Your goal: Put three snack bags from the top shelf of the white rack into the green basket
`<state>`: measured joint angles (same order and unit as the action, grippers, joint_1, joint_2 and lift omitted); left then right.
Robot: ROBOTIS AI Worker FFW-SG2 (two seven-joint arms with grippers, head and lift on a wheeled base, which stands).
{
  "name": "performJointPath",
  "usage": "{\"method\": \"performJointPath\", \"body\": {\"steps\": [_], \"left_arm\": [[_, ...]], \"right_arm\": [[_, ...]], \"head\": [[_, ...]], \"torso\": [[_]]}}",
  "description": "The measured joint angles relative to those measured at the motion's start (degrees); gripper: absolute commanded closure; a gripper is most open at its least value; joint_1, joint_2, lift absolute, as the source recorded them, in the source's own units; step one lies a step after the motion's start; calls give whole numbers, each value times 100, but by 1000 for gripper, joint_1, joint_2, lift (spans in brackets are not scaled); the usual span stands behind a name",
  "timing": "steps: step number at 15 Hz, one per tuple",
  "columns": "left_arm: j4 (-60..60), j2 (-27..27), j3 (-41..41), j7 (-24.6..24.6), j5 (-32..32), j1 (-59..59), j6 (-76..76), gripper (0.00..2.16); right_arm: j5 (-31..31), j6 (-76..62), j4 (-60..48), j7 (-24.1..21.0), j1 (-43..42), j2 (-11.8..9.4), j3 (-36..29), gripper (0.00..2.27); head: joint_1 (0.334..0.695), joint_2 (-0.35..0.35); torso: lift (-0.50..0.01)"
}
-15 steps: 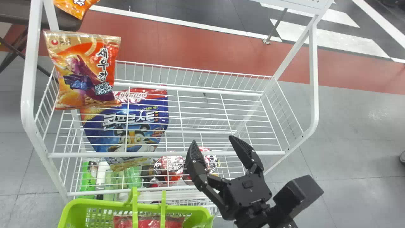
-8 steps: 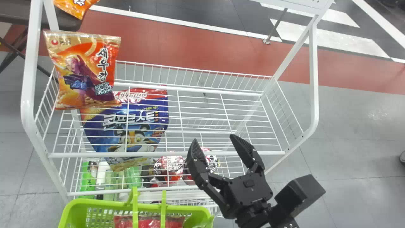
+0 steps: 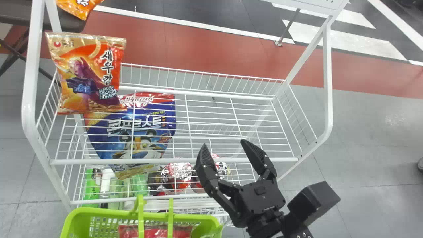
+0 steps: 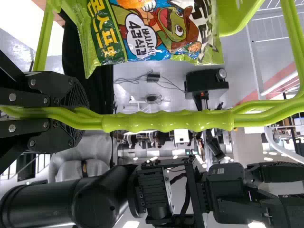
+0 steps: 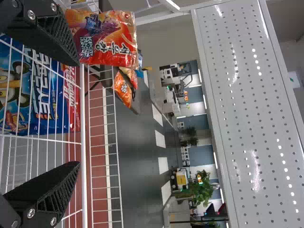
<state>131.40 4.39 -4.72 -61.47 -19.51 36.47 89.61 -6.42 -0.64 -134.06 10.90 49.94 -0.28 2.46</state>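
Note:
My right gripper (image 3: 224, 145) stands open over the front edge of the white rack (image 3: 175, 161), right of its middle. In the right wrist view the gripper (image 5: 76, 114) has nothing between its fingers. An orange snack bag (image 3: 89, 76) stands at the left end of the top shelf; it also appears in the right wrist view as an upright orange bag (image 5: 107, 40). The green basket (image 3: 109, 213) is in front of the rack with a red bag (image 3: 157, 231) inside. My left gripper (image 4: 85, 116) is shut on the basket's handle (image 4: 166, 121), beside a green snack bag (image 4: 152, 33).
A blue cereal bag (image 3: 132, 129) lies below the top shelf's wires, with bottles (image 3: 92, 188) and round red-and-white packs (image 3: 178, 175) lower down. White posts (image 3: 327, 79) rise at both ends. Behind the rack, another orange bag (image 3: 79, 8) rests on a dark chair.
My right gripper has shifted very slightly to the right and up in the head view, still open. The snack bags and the basket have not moved.

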Motion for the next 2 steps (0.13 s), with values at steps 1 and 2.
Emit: {"method": "performJointPath", "body": {"steps": [1, 2], "left_arm": [[0, 0, 1, 1, 0, 0, 0, 2142], [0, 0, 3, 0, 0, 0, 0, 2142]], "right_arm": [[0, 4, -1, 0, -1, 1, -1, 66], [-1, 8, -1, 0, -2, 2, -4, 66]], "head": [[695, -350], [695, -350]], "torso": [[0], [0]]}}
